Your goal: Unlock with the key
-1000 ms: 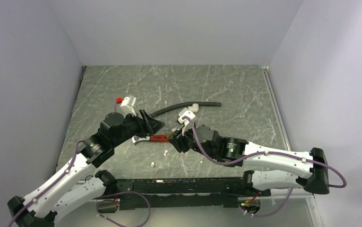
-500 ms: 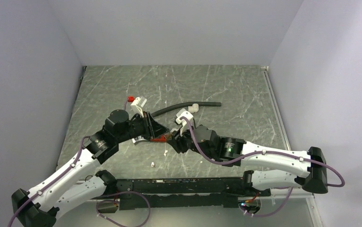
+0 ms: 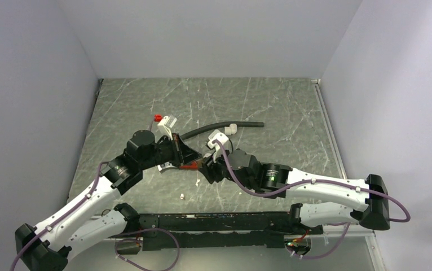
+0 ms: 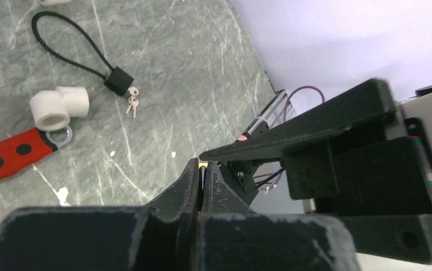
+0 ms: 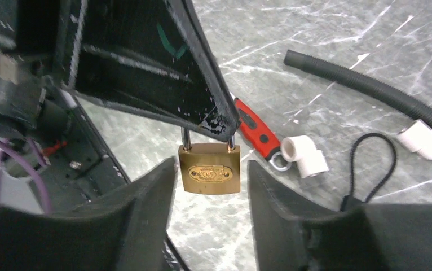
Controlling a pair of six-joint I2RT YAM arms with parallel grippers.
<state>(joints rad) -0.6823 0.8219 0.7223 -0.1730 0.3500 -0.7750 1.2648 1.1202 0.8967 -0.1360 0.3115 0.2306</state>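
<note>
A brass padlock hangs by its shackle from my left gripper's fingers, which are shut on it. In the left wrist view my left gripper shows its jaws pressed together, with a sliver of brass at the tips. My right gripper is open, one finger on each side of the padlock's body and neither touching it. Both grippers meet at the table's middle. The key, tiny and silvery, lies on the table beside a black cable lock, with no gripper on it.
A red-handled wrench lies under the grippers, and a white elbow fitting sits at its ring end. Behind it runs a black corrugated hose with a second white fitting. A small white scrap lies nearer the arm bases.
My left arm moved right to the padlock and its gripper shut on the shackle. My right gripper opened and let go of the padlock's body.
</note>
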